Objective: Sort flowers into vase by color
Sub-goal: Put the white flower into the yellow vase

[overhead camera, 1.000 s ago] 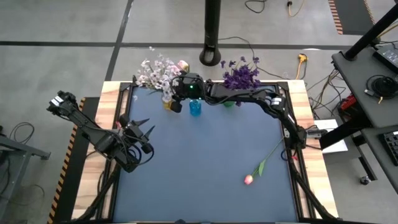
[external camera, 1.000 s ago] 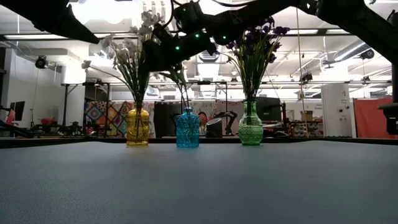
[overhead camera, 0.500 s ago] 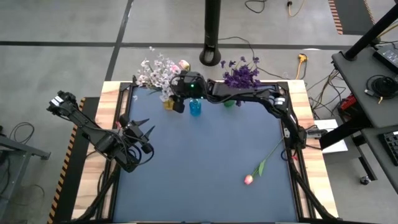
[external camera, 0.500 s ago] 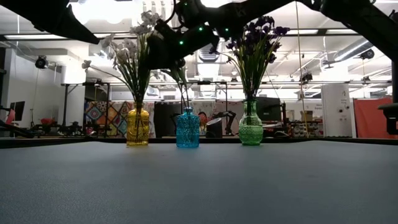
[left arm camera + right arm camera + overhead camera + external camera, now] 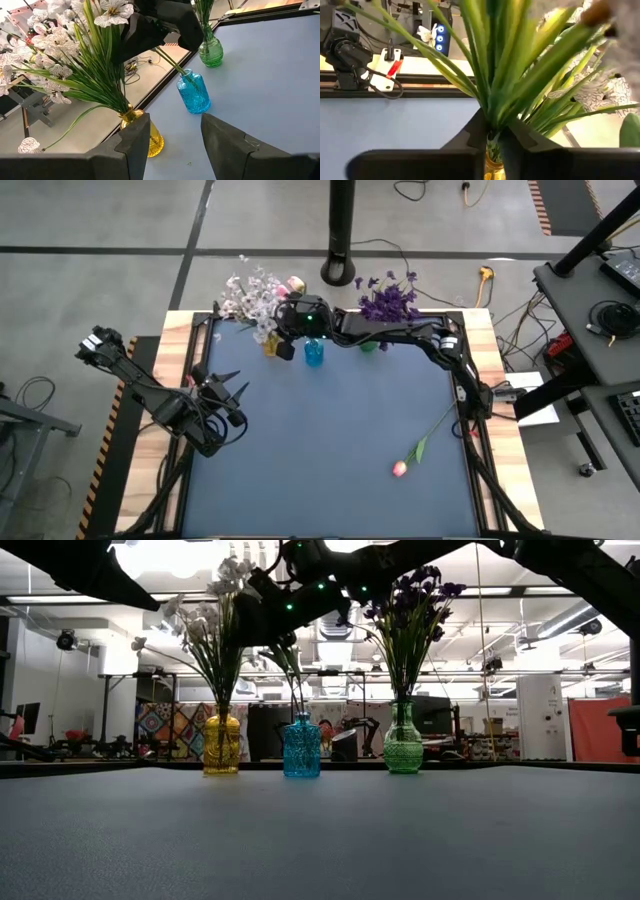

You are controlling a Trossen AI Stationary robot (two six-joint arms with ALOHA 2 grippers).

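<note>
The loose pink tulip (image 5: 400, 468) lies diagonally near the table's right edge, nearer the right gripper (image 5: 284, 346), whose jaws are closed on flower stems over the yellow vase (image 5: 221, 745); the left gripper (image 5: 232, 393) waits, jaws parted.

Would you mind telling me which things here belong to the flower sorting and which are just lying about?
Part of the job:
- yellow glass vase with white sprigs
- blue glass vase
- green glass vase with purple blooms
- pink tulip stem lying on the mat

Lying about:
- black pole base
- floor cables
</note>
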